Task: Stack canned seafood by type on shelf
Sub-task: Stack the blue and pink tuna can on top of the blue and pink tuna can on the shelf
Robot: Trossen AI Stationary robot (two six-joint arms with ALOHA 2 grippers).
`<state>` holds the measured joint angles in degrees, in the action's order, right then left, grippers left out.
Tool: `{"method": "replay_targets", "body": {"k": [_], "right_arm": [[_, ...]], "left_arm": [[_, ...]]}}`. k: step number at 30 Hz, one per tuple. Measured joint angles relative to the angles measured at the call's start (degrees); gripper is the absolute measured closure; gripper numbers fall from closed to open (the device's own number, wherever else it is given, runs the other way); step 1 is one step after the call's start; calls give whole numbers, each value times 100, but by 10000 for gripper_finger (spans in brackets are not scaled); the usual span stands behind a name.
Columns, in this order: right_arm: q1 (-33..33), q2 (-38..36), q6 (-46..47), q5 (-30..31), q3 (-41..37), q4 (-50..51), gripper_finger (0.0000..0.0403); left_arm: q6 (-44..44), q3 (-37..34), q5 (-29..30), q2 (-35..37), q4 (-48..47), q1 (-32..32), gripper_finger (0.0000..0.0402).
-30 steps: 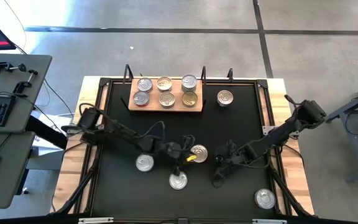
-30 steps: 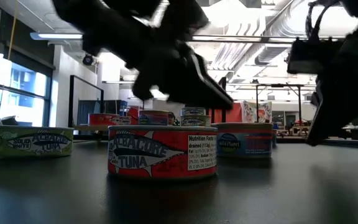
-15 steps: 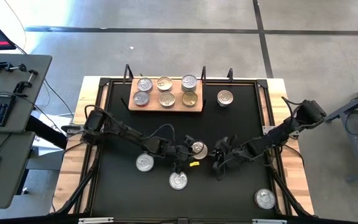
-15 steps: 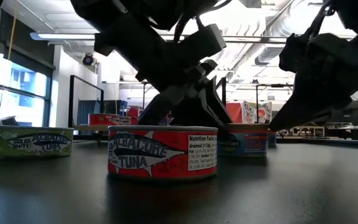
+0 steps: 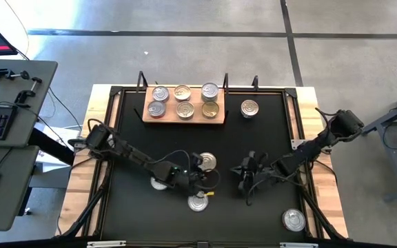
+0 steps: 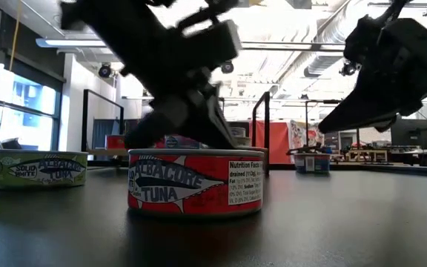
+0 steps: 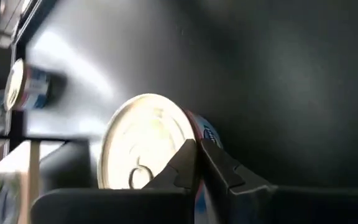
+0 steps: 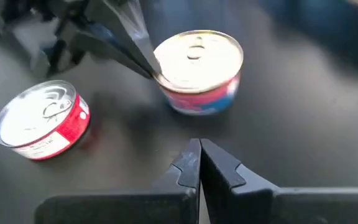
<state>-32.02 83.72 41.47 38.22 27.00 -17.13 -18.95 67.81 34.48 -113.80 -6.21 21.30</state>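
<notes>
My left gripper (image 5: 200, 172) sat at frame center, jaws pressed together against a silver-topped can (image 5: 206, 162); my right gripper (image 5: 243, 170), just right, was closed and empty.

left claw (image 5: 200, 172): low mid-table, fingers together | right claw (image 5: 243, 170): raised, fingers together
</notes>
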Motion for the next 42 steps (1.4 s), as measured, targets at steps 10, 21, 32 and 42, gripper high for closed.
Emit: {"method": "replay_targets", "body": {"k": [10,21,32,42], "right_arm": [[-73,-24,-167,181,-2,7,403],[-73,-22,-189,216,-2,12,403],[-71,-20,-299,353,-9,14,403],[-71,-18,-294,371,-9,15,403]], "left_arm": [[934,11,1233,697,-1200,348,401],[1986,11,2262,1556,-2220,303,402],[1068,15,1491,2571,-2398,-1702,400],[-136,15,853,2349,-1368,-3368,400]]}}
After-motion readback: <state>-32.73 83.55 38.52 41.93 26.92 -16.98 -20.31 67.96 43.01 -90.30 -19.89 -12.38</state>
